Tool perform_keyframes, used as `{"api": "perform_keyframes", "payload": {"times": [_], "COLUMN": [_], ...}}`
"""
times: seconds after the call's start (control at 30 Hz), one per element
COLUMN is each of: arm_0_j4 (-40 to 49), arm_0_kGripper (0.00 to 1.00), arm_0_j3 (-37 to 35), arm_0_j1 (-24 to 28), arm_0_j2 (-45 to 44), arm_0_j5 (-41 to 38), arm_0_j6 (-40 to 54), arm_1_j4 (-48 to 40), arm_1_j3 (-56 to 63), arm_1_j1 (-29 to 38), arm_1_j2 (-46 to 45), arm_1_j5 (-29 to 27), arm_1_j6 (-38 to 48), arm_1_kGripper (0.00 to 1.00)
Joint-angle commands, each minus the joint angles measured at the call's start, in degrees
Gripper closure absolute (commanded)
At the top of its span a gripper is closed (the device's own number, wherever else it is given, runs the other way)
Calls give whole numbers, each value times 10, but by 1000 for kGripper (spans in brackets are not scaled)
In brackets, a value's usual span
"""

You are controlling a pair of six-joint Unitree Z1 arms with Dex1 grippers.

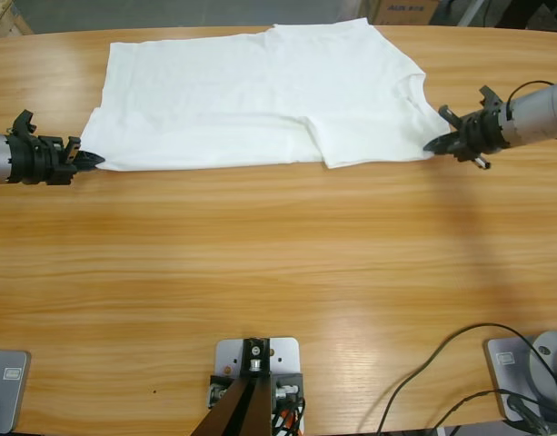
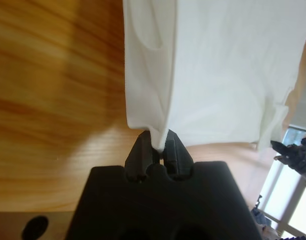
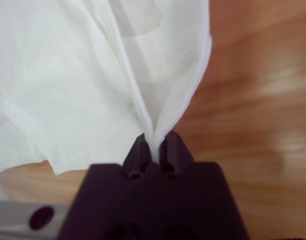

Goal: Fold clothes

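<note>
On the far half of the table (image 1: 278, 272) you've got one white T-shirt (image 1: 260, 95), thin soft cotton, lying flat and folded over itself, its far edge right at the table's far edge. The shape is roughly a wide rectangle; a folded flap with a sleeve hem sits at the near right, and a crease runs across near its middle. One stitched hem shows in the left wrist view along the shirt's near-left corner. The left gripper (image 1: 94, 161) comes in from the left edge, its jaws pinched tight on that corner; cloth bunches into a thin ridge between them (image 2: 159, 147). The right gripper (image 1: 432, 145) comes in from the right edge, likewise clamped on the shirt's near-right corner, with fabric pleated into the pinch (image 3: 155, 147). You're looking at two arms and one shirt, plus metal mounts and black cables at the front of the wood. The table surface is glossy wood grain with glare patches. The middle of the table, from the shirt's near edge to the hardware at the front edge, is open room.
</note>
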Motion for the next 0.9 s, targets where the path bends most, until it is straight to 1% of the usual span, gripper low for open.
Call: {"api": "perform_keyframes", "payload": {"times": [0.03, 0.23, 0.33, 0.53, 0.67, 0.77, 0.9], "arm_0_j4": [4, 4, 5, 21, 23, 36, 77], "arm_0_kGripper": [1000, 1000, 1000, 1000, 1000, 1000, 1000], "arm_0_j3": [70, 131, 158, 189, 216, 215, 193], "arm_0_j1": [-2, -10, -15, -43, -58, -73, -76], "arm_0_j2": [-52, -104, -128, -170, -179, -181, -182], "arm_0_j5": [32, 56, 66, 82, 92, 104, 118], "arm_0_j6": [-19, -36, -42, -75, -96, -112, -129], "arm_1_j4": [10, 9, 9, 24, 39, 75, 145], "arm_1_j3": [79, 130, 150, 175, 185, 182, 170], "arm_1_j1": [-5, -4, 10, 80, 120, 142, 163], "arm_1_j2": [-54, -99, -117, -137, -147, -171, -176], "arm_1_j5": [-17, -19, -20, -47, -64, -78, -87], "arm_1_j6": [2, 20, 47, 119, 163, 193, 217], "arm_1_kGripper": [1000, 1000, 1000, 1000, 1000, 1000, 1000]}}
